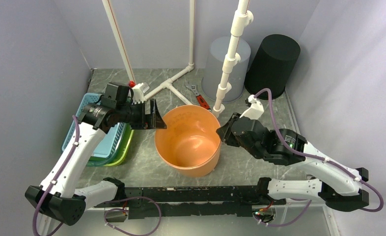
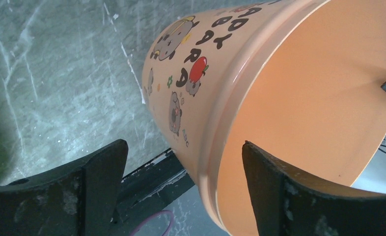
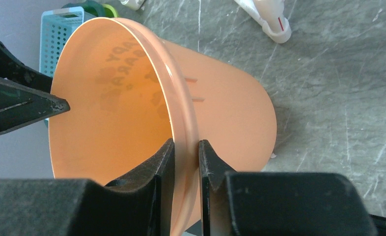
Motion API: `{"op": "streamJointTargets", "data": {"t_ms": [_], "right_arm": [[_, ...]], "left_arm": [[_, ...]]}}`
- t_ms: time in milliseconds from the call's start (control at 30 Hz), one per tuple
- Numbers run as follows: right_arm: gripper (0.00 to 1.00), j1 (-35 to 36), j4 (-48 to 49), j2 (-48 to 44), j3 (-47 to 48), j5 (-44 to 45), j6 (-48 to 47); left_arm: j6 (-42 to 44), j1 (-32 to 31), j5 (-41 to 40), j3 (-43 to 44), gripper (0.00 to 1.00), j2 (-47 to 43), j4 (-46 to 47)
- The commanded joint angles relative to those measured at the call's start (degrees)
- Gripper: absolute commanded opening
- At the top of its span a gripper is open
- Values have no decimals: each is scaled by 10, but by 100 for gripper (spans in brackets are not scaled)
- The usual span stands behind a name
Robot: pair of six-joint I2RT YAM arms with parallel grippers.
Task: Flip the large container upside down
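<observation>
Right hand [image 3: 186, 143] clamps the container [image 3: 230, 118] rim, cut off below.

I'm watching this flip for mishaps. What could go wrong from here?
1. Only the right end effector pinches the thin rim of the orange bucket. The left end effector straddles the opposite rim with its jaws open, so lifting now may let the bucket swing or slip.
2. The white pipe stand and the wrench lie just behind the bucket, so tipping it that way might knock them.
</observation>
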Motion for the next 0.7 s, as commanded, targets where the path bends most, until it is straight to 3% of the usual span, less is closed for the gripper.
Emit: {"op": "streamJointTargets", "data": {"t_ms": [0,233,500,667], "right_arm": [[0,0,-30,12,74,37,-14],[0,0,-125,34,153,69,-24],[0,0,-272,97,261,101,-29],[0,0,-273,116,271,94,-67]], "left_arm": [[-19,-1,-10,31,94,-31,38],[-23,-1,-113,38,94,-60,10],[-23,-1,-129,37,94,-56,4],[-19,-1,-130,39,94,-51,-3]]}}
